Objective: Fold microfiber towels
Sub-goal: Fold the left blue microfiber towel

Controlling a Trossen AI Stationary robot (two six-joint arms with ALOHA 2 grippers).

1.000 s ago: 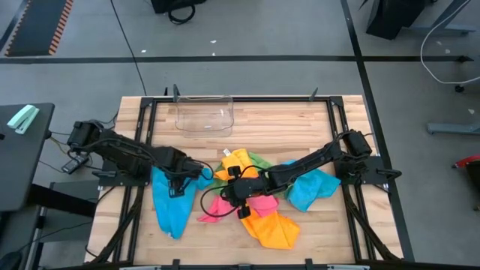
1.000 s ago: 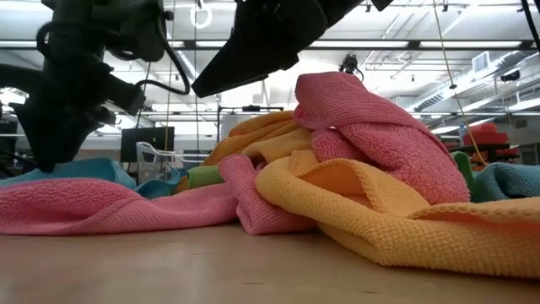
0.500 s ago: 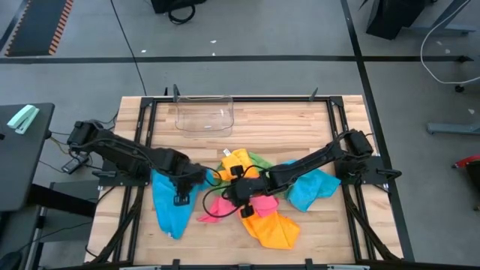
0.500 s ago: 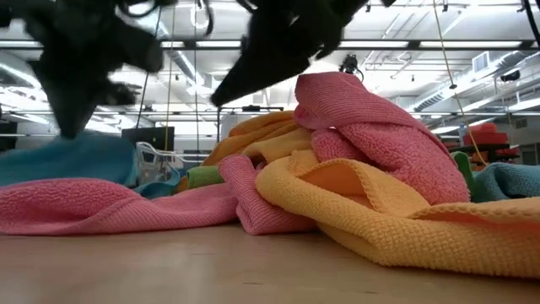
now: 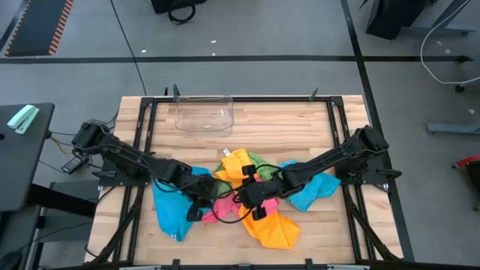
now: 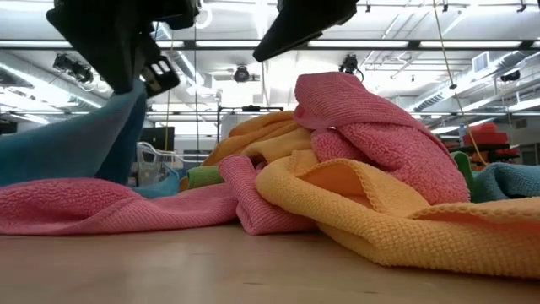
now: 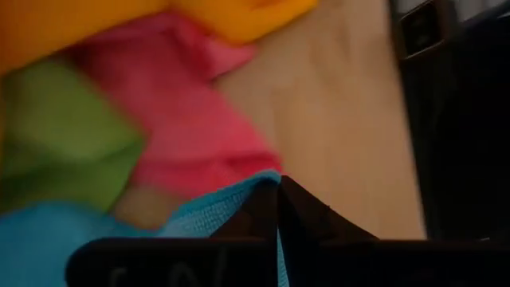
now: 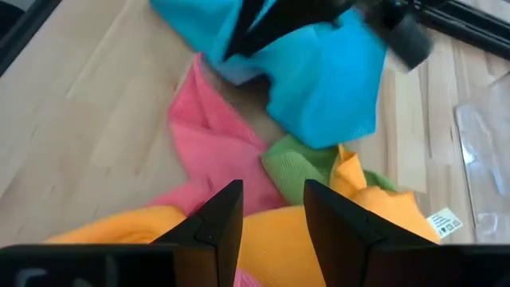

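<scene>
High view: the left gripper (image 5: 196, 212) is closed on an edge of the blue towel (image 5: 171, 202), beside the coloured pile (image 5: 251, 187). The right gripper (image 5: 257, 204) hovers half open above the pile. The thin pinch may slip, or the pink towel (image 5: 223, 204) may drag along.

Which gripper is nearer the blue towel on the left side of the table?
Left. The left gripper is shut on that blue towel, pinching its edge and lifting it. The right gripper hangs farther off over the pink towel and orange towel, fingers apart.
</scene>
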